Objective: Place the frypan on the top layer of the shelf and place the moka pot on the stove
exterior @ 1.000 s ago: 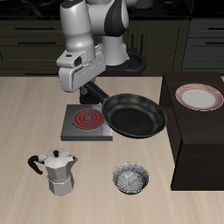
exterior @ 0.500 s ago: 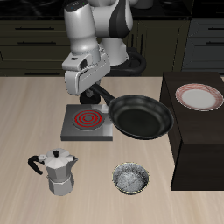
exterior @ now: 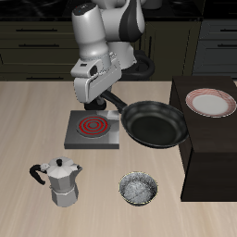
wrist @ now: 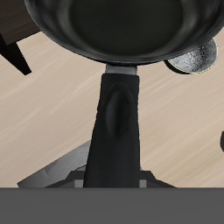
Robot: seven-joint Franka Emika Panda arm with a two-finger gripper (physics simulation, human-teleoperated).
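Frypan carry toward the shelf, first step of two.

Boxy dark brown wooden shelf (exterior: 209,153) waits beside my load: the round black frypan (exterior: 157,124), lifted, overlaps its edge and needs raising onto the top. My gripper (exterior: 104,96) seems clamped on the handle; fingertips partly visible. Grey square stove (exterior: 92,129) sits free; silver faceted moka pot (exterior: 61,181) comes after.

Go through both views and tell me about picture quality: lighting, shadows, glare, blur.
Exterior view: even, soft light, sharp throughout; the frypan casts no visible shadow, and the moka pot shows mild highlights. Wrist view: the pan's handle fills the frame at close range, with a soft sheen on the pan's dark surface and bright glints on the metal bowl; no motion blur.
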